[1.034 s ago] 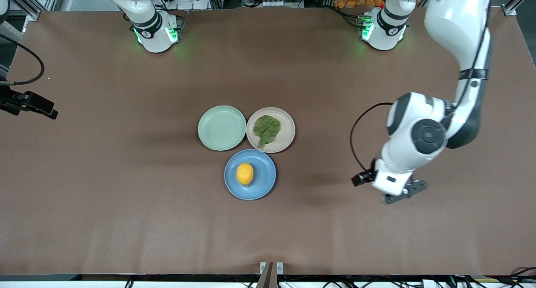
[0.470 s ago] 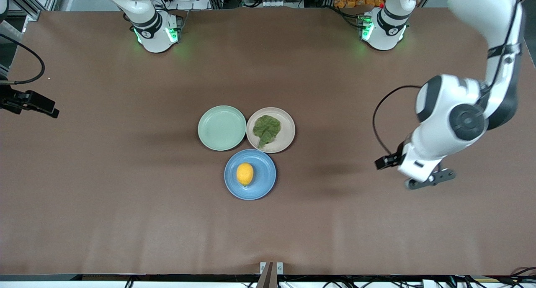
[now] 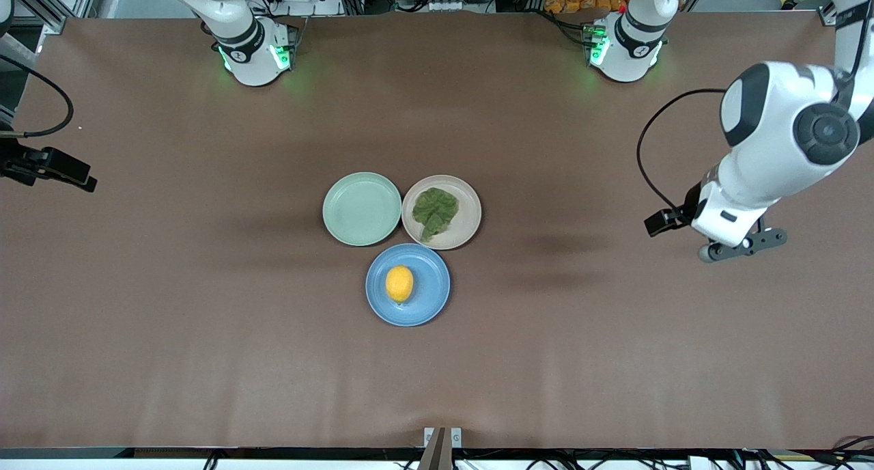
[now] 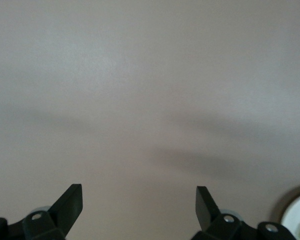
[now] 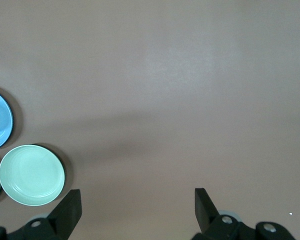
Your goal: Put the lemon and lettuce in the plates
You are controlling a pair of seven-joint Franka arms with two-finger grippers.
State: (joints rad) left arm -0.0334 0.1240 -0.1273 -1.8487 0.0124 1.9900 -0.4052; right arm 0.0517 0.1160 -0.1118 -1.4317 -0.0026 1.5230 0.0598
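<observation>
The yellow lemon (image 3: 399, 283) lies in the blue plate (image 3: 431, 292), the plate nearest the front camera. The crinkled green lettuce (image 3: 435, 212) lies in the beige plate (image 3: 471, 207). My left gripper (image 3: 741, 246) is open and empty, up over bare table toward the left arm's end, well away from the plates; in its wrist view (image 4: 139, 200) only table and a sliver of the beige plate (image 4: 296, 216) show. My right gripper (image 5: 137, 200) is open and empty over bare table at the right arm's end, and that arm waits. Its view shows the blue plate (image 5: 1, 131).
An empty pale mint-green plate (image 3: 362, 208) touches the beige plate on the right arm's side; it also shows in the right wrist view (image 5: 32, 175). The three plates cluster mid-table on the brown table (image 3: 205, 320). The arm bases stand along the farthest edge.
My left arm has swung away from the plates toward its own end of the table and back toward the bases, gripper empty. The lemon, lettuce, plates and right arm have not moved.
</observation>
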